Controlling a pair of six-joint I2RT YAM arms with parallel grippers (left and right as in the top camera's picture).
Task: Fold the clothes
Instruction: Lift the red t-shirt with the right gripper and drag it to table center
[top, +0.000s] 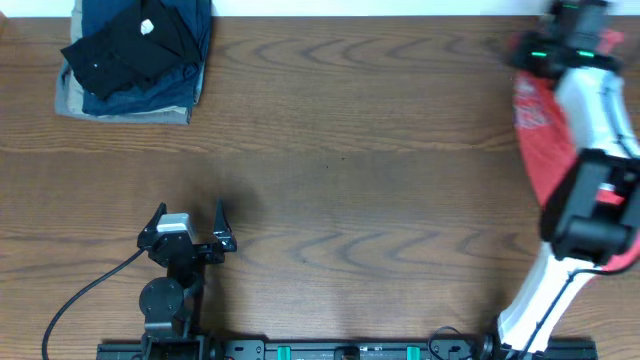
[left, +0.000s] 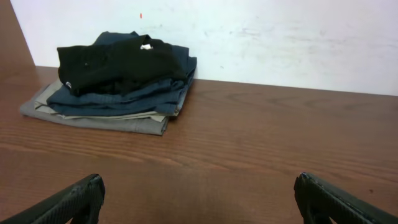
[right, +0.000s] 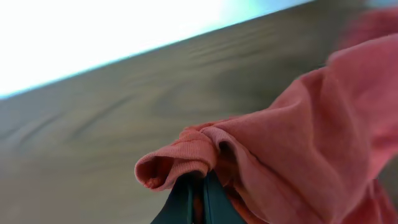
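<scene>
The clothes, an orange-red T-shirt (top: 540, 150), are bunched at the table's far right edge, partly under my right arm (top: 590, 110); some white print shows on the shirt. In the right wrist view my right gripper (right: 198, 193) is shut on a rolled hem of the shirt (right: 311, 137), which is lifted above the wood. My left gripper (top: 190, 215) stands open at the front left over bare table, far from the shirt. In the left wrist view its fingers (left: 81, 199) are spread wide with nothing between them.
A stack of folded black, navy and khaki garments (top: 135, 60) sits at the back left corner, also seen ahead of the left gripper (left: 118, 87). A pale wall runs behind the table. A black cable (top: 80, 295) trails from the left gripper's wrist.
</scene>
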